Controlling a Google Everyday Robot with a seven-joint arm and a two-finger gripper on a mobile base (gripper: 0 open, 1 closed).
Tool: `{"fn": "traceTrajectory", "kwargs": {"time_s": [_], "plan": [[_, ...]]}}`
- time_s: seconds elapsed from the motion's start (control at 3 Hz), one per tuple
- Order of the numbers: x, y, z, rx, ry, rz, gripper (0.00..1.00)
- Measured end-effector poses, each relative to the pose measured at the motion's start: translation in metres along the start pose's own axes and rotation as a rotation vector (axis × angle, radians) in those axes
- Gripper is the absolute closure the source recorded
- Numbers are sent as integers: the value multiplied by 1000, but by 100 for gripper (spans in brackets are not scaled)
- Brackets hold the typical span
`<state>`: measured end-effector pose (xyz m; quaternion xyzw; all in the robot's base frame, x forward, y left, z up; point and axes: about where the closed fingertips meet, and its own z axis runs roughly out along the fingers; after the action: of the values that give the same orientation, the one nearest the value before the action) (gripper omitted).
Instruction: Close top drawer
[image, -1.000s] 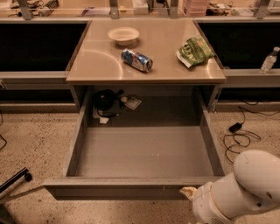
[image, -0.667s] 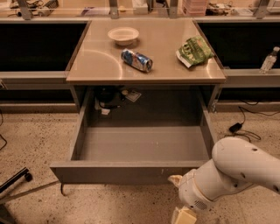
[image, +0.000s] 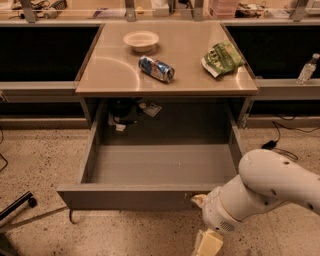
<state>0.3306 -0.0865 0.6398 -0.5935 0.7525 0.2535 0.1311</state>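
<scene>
The top drawer (image: 130, 197) is a wide grey metal tray pulled far out from under the tan table (image: 115, 75). Its flat front panel faces me, and the tray itself holds some dark objects at its back left. My gripper (image: 203, 222) is at the right end of the front panel, on the end of my white arm (image: 270, 187), which enters from the lower right. One cream fingertip (image: 199, 200) is against the panel's front face. The other (image: 207, 244) hangs lower, near the floor. The gripper looks open and holds nothing.
On the tabletop are a white bowl (image: 141, 40), a blue can on its side (image: 156, 68) and a green chip bag (image: 222, 58). Dark objects and cables (image: 125, 111) sit inside the drawer, at its back left. A plastic bottle (image: 306, 68) stands far right, and cords (image: 272, 142) lie on the speckled floor.
The drawer front has moved a little way in toward the table. My arm has shifted left and toward the table, bringing the gripper against the panel's right end.
</scene>
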Motion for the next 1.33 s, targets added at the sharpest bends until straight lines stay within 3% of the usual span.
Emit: {"fn": "traceTrajectory", "kwargs": {"time_s": [0.33,0.67,1.33], "plan": [[-19,-50,-7,-10,36,-40,0],[-19,-50,-7,-10,36,-40,0],[-27,-88,-11,-2,-4,-70,0]]}}
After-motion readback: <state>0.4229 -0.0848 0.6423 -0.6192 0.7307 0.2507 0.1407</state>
